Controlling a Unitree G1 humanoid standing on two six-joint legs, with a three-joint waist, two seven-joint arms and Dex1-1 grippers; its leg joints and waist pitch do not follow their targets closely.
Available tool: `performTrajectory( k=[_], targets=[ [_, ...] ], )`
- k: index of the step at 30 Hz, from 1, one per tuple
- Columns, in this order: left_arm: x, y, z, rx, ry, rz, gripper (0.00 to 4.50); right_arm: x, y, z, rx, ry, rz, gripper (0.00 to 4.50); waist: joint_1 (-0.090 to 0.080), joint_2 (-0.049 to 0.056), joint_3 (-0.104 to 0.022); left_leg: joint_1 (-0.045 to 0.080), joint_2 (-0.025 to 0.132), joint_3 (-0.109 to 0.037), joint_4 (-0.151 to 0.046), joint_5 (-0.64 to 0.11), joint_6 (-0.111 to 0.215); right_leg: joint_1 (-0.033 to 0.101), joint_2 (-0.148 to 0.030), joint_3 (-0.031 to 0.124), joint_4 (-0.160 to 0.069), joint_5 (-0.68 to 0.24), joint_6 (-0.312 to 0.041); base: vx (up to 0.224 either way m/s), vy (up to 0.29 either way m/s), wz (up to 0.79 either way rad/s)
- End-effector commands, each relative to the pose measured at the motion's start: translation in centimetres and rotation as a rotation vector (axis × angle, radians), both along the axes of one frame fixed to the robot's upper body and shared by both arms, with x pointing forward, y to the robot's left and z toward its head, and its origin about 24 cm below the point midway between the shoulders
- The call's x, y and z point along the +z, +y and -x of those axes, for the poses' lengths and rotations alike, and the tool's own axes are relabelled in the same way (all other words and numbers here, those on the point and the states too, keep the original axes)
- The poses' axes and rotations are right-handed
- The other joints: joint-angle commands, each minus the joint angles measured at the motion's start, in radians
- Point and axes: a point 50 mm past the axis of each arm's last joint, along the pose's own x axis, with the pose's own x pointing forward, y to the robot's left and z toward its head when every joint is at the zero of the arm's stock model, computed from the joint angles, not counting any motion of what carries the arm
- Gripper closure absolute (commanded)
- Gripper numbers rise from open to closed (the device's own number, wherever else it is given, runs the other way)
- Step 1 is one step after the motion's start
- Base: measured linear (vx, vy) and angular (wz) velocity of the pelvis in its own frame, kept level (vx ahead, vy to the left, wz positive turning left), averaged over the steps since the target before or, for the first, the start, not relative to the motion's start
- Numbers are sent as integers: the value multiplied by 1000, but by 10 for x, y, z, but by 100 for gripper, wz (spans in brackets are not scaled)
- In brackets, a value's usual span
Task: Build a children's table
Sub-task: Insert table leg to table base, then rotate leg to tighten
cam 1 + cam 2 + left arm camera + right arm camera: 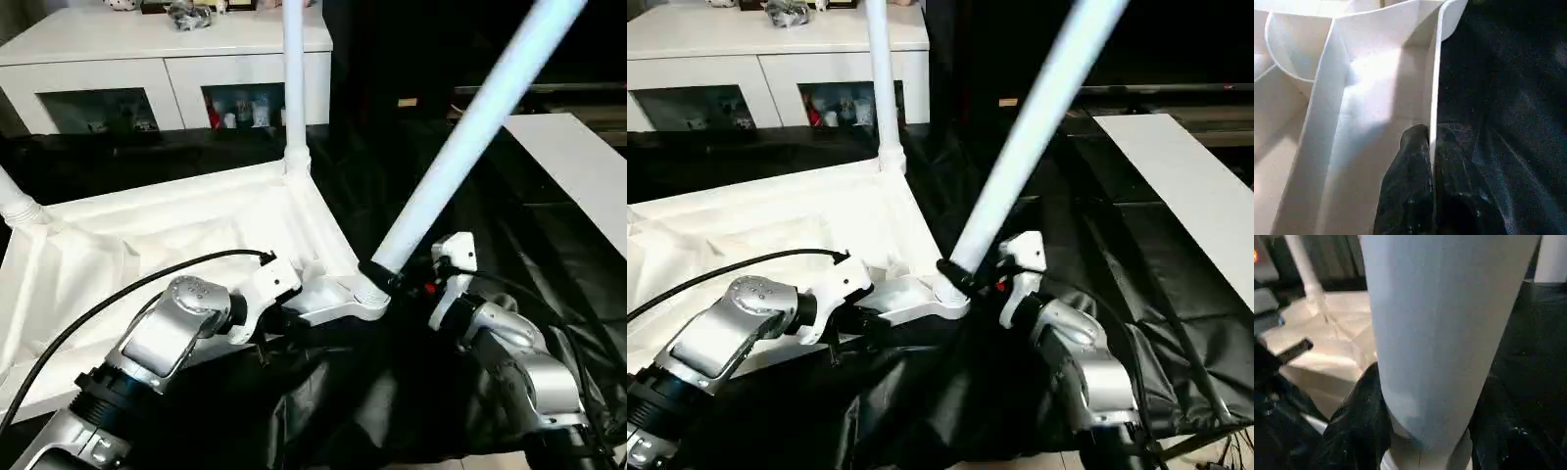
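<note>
Left gripper (1432, 161): we are pinching the tabletop's (196, 235) side wall.
Right gripper (397, 279): we are clasping a tilted leg (460, 147) at its corner socket.
Tabletop: lying underside-up on black cloth (392, 392).

You get bright overhead light on the tabletop (147, 245), washed nearly featureless, while the black cloth (411, 196) around it falls into deep shadow. The tilted leg (1444, 333) looms soft and bluish at the right wrist camera. The left wrist view is soft, with glare on the ribs (1327, 127).
</note>
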Motion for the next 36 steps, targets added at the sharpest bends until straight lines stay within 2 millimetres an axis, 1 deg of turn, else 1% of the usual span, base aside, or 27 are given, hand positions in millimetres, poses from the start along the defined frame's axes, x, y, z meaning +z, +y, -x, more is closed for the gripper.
performTrajectory(
  k=[1, 2, 3, 4, 5, 6, 7, 8, 9, 10, 12, 14, 17, 20, 21, 23, 25, 26, 28, 29, 30, 31, 32, 33, 34, 35, 36],
  targets=[
    [11, 4, -8, 74, -61, 56, 450, -31, 3, 15, 62, 146, 97, 264, -3, -21, -49, 18, 72, -30, -84, -272, 16, 21, -81, 40, -94, -313, -186, 0, 0, 0],
    [11, 4, -7, 74, -61, 57, 450, -32, 4, 15, 76, 151, 115, 264, -2, -16, -49, 17, 72, -31, -84, -269, 16, 21, -82, 40, -93, -319, -184, 0, 0, 0],
    [11, 4, -8, 74, -64, 55, 450, -32, 5, 15, 103, 155, 149, 264, -3, -22, -49, 16, 71, -31, -84, -264, 19, 22, -82, 39, -92, -326, -181, 0, 0, 0],
    [11, 4, -7, 74, -65, 56, 450, -33, 7, 16, 131, 163, 174, 264, -4, -25, -48, 15, 71, -30, -84, -264, 20, 21, -82, 40, -95, -335, -177, 0, 0, 0],
    [11, 4, -7, 74, -66, 56, 450, -33, 8, 17, 148, 167, 188, 264, -4, -21, -48, 17, 72, -31, -84, -270, 19, 19, -83, 40, -95, -344, -176, 0, 0, 0],
    [11, 4, -7, 77, -68, 57, 450, -34, 9, 18, 175, 181, 212, 264, -8, -30, -46, 19, 72, -30, -85, -294, 15, 16, -81, 41, -100, -379, -166, 0, 0, 0],
    [11, 3, -7, 79, -69, 59, 450, -35, 9, 19, 191, 191, 226, 264, -7, -28, -47, 19, 73, -33, -85, -293, 13, 18, -83, 40, -97, -378, -166, 0, 0, 0],
    [11, 3, -7, 79, -68, 61, 450, -36, 9, 19, 212, 201, 244, 264, -8, -33, -47, 18, 73, -31, -86, -292, 14, 18, -81, 40, -98, -374, -166, 0, 0, 0],
    [11, 3, -7, 79, -68, 63, 450, -36, 9, 19, 226, 213, 257, 264, -7, -30, -48, 21, 73, -31, -85, -292, 14, 16, -80, 41, -97, -361, -167, 0, 0, 0],
    [11, 3, -6, 79, -68, 64, 450, -37, 10, 19, 235, 236, 255, 264, -8, -29, -48, 20, 73, -31, -86, -290, 15, 17, -80, 42, -95, -347, -171, 0, 0, 0],
    [11, 2, -5, 72, -66, 65, 450, -36, 11, 15, 250, 265, 247, 264, -9, -32, -50, 18, 72, -31, -85, -279, 20, 20, -80, 41, -93, -319, -178, 0, 0, 0],
    [11, 2, -5, 66, -63, 67, 450, -35, 11, 11, 250, 291, 230, 264, -8, -30, -50, 19, 72, -31, -84, -276, 21, 19, -81, 41, -94, -315, -184, 0, 0, 0],
    [11, 2, -4, 58, -59, 69, 450, -35, 10, 5, 245, 309, 229, 264, -10, -31, -49, 19, 72, -31, -85, -289, 15, 18, -81, 41, -95, -334, -183, 0, 0, 0],
    [11, 2, -5, 53, -61, 64, 450, -37, 4, -1, 237, 333, 260, 264, -13, -29, -47, 21, 72, -34, -86, -329, 1, 14, -83, 40, -99, -390, -180, 0, 0, 0],
    [11, 2, -5, 53, -62, 62, 450, -38, 2, -1, 236, 339, 276, 264, -13, -29, -47, 23, 73, -34, -87, -341, -4, 12, -83, 41, -102, -404, -174, 0, 0, 0],
    [11, 2, -5, 57, -65, 61, 450, -40, 1, 0, 240, 346, 288, 264, -15, -29, -45, 22, 74, -36, -90, -354, -12, 12, -82, 41, -102, -420, -166, 0, 0, 0],
    [10, 4, -7, 64, -67, 60, 450, -41, 2, 2, 249, 352, 290, 264, -14, -29, -47, 24, 75, -36, -91, -352, -14, 11, -82, 42, -102, -403, -164, 0, 0, 0],
    [9, 5, -8, 69, -72, 52, 450, -43, 2, 2, 249, 351, 299, 264, -14, -26, -48, 23, 74, -36, -90, -347, -13, 12, -82, 42, -101, -385, -167, 0, 0, 0],
    [8, 7, -9, 76, -74, 48, 450, -45, 3, 2, 243, 341, 313, 264, -15, -28, -48, 22, 74, -35, -91, -342, -10, 13, -81, 42, -100, -369, -170, 0, 0, 0],
    [7, 10, -13, 101, -79, 50, 450, -48, 3, -1, 206, 334, 323, 264, -16, -27, -47, 23, 71, -33, -89, -350, -8, 9, -82, 42, -104, -378, -174, 0, 0, 0],
    [5, 13, -19, 163, -87, 54, 450, -54, 2, -10, 101, 325, 341, 264, -21, -28, -42, 24, 67, -34, -89, -383, -18, 5, -83, 41, -110, -449, -166, 0, 0, 0],
    [4, 14, -22, 185, -92, 57, 450, -57, 2, -14, 51, 327, 352, 264, -25, -23, -36, 28, 64, -37, -89, -420, -29, -1, -86, 39, -116, -516, -157, 0, 0, 0],
    [4, 14, -23, 197, -94, 57, 450, -58, 1, -16, 23, 327, 361, 264, -36, -24, -34, 37, 62, -46, -89, -488, -52, -4, -88, 30, -127, -646, -119, -59, 9, -13],
    [2, 13, -25, 232, -94, 61, 450, -61, 1, -19, -23, 332, 364, 264, -43, -23, -35, 37, 64, -55, -92, -522, -62, -1, -91, 26, -131, -697, -88, -59, 9, -13],
    [0, 12, -27, 259, -94, 59, 450, -63, 1, -22, -63, 337, 363, 264, -43, -23, -35, 37, 64, -55, -92, -522, -62, -1, -91, 26, -131, -697, -88, -51, 21, -18],
    [-4, 8, -29, 301, -97, 43, 450, -67, 2, -28, -163, 352, 359, 264, -49, -22, -34, 38, 62, -59, -95, -549, -66, -3, -89, 22, -139, -719, -68, -59, 28, -18],
    [-6, 1, -30, 339, -94, 47, 450, -70, 3, -34, -256, 373, 342, 264, -60, -16, -31, 46, 60, -67, -97, -619, -80, -8, -86, 4, -147, -743, -53, -59, 28, -18]
  ],
)
